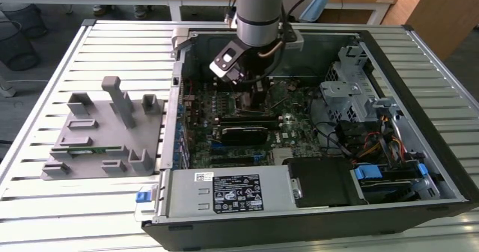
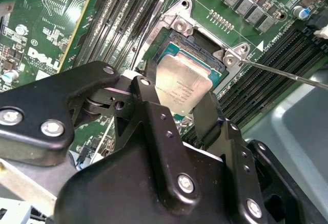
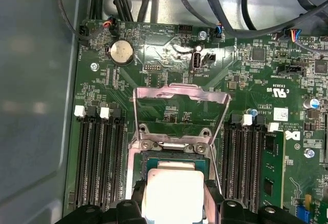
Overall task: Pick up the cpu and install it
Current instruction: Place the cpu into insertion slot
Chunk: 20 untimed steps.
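Pinching the cpu (image 2: 183, 83) by two opposite edges, the hand (image 2: 177, 95) hangs low inside the PC case (image 1: 314, 221) on the desk (image 1: 120, 50). Cpu is right at the motherboard's (image 3: 246, 80) open socket (image 2: 200, 42), load plate (image 3: 180, 89) lifted; cannot tell if seated.

Count taken. One cpu (image 3: 171, 196) at the socket (image 3: 154, 160); one gripper (image 2: 177, 98); one raised load plate (image 3: 179, 93) and two screws (image 3: 147, 144) on the socket; one coin cell (image 3: 122, 52) near it; one gray tray (image 1: 67, 170) well apart from it.
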### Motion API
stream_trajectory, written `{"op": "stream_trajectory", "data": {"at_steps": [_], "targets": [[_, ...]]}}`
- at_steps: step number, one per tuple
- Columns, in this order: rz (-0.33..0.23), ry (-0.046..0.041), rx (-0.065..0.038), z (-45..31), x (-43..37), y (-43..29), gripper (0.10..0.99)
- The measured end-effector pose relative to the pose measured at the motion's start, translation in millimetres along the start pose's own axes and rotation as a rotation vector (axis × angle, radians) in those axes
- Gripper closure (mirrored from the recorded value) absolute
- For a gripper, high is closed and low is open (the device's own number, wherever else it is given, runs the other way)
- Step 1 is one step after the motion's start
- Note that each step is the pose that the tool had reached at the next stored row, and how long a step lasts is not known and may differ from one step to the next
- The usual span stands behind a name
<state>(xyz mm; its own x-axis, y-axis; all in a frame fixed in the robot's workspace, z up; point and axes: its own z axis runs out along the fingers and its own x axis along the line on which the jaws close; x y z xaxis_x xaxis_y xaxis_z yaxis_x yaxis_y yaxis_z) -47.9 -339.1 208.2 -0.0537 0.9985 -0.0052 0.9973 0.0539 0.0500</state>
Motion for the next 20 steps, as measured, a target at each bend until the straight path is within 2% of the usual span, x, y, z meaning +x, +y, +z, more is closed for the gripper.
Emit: {"op": "stream_trajectory", "data": {"at_steps": [20], "targets": [[0.005, -0.0002, 0.000, 9.8, 0.1, -1.2, 0.557]]}}
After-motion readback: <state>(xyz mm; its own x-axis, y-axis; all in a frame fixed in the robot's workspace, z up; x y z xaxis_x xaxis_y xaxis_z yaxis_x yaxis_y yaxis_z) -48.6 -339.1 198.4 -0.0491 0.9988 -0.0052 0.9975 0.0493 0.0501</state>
